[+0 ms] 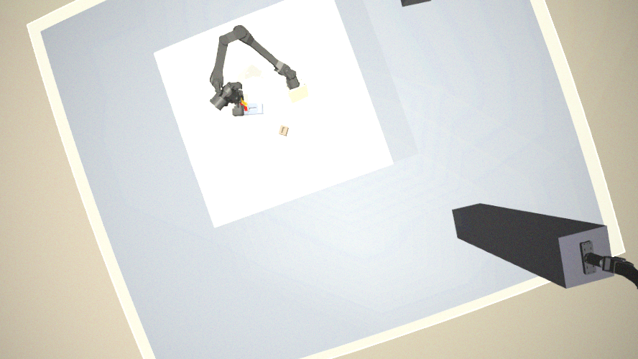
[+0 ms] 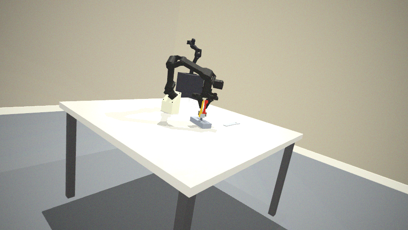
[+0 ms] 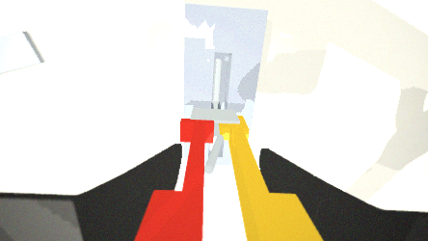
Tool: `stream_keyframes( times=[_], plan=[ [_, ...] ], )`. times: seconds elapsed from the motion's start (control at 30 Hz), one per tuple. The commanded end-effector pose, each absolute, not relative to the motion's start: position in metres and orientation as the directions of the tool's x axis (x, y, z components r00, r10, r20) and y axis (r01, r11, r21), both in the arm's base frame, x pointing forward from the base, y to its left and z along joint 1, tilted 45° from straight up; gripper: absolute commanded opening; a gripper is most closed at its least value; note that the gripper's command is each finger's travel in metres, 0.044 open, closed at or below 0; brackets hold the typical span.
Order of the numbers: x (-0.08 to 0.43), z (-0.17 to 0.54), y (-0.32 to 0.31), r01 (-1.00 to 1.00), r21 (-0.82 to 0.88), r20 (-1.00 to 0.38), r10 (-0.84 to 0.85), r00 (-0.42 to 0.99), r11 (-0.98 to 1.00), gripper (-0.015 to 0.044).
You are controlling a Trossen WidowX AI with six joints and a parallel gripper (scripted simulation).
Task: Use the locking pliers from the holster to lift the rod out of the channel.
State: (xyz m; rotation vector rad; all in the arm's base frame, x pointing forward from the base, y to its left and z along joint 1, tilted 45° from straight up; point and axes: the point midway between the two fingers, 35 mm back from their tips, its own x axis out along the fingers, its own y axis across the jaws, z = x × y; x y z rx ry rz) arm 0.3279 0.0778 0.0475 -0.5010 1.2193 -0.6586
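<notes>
My gripper is shut on the locking pliers, one black finger outside each handle. The red handle is on the left in the wrist view, the yellow handle on the right, with a gap between them. A grey lever slants in that gap. The pliers point down at the grey-blue channel block. The pale rod lies in its narrow slot. The dark jaw tips are at the slot, mostly hidden under the head.
The arm's cream base block stands behind on the white table. A thin pale plate lies beside the channel block. The top view shows a small tan piece; I cannot tell whether it is that plate.
</notes>
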Motion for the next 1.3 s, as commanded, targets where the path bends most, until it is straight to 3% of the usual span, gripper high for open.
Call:
stream_keyframes(
  times=[0.0,0.63,1.27],
  plan=[
    [0.328,0.05,0.085,0.192,-0.665,-0.692,-0.692,0.206,0.722,0.0101],
    [0.325,0.058,0.098,0.191,-0.671,-0.685,-0.698,0.21,0.716,0.0101],
    [0.331,0.077,0.114,0.188,-0.673,-0.643,-0.691,0.33,0.716,0.0101]
  ],
)
